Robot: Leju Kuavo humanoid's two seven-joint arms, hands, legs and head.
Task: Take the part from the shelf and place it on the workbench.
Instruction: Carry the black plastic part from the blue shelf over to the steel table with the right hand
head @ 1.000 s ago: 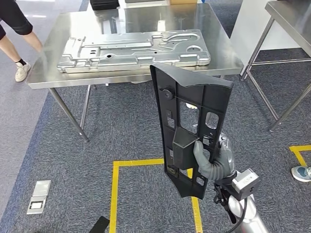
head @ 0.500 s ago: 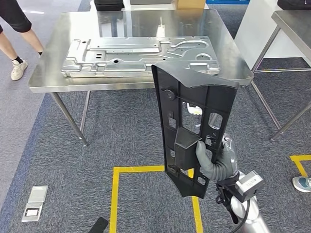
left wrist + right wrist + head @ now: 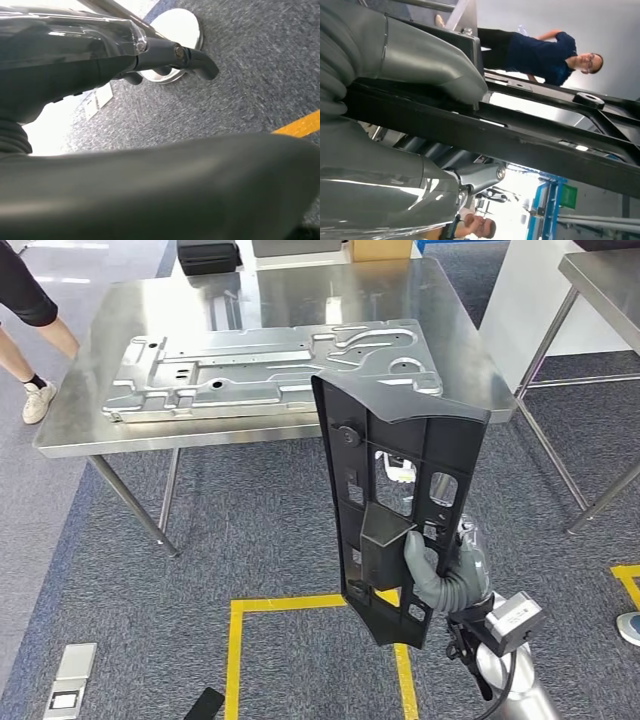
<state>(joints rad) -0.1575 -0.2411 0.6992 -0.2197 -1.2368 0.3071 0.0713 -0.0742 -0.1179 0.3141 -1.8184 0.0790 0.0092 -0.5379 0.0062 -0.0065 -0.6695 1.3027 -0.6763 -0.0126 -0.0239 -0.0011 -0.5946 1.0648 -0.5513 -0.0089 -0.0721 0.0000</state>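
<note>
grey-blue carpet with yellow floor tape (image 3: 235, 640) underfoot, stainless steel workbench (image 3: 460, 360) straight ahead and near. a large stamped silver metal panel (image 3: 249, 370) lies across most of its top, leaving bare steel mainly at the right end and the far side. right hand (image 3: 441, 575) grips the black ribbed plastic part (image 3: 400, 500) low down, thumb hooked round the boxy rib, part held upright and off the bench, in front of its near edge. in the right wrist view the grey thumb (image 3: 433, 60) is clamped over a black rib (image 3: 531, 145). left hand (image 3: 113, 55) hangs low over the carpet; can't tell if it is open or closed. a person's leg and white shoe (image 3: 34, 400) are at the bench's left end.

step in hand, as i read it: carry to the bench. advice: aim for the bare right end, clear the metal panel's edge, tilt the part flat before lowering, release only once it's supported. the grip sits low on a tall part, so it may swing.
</note>
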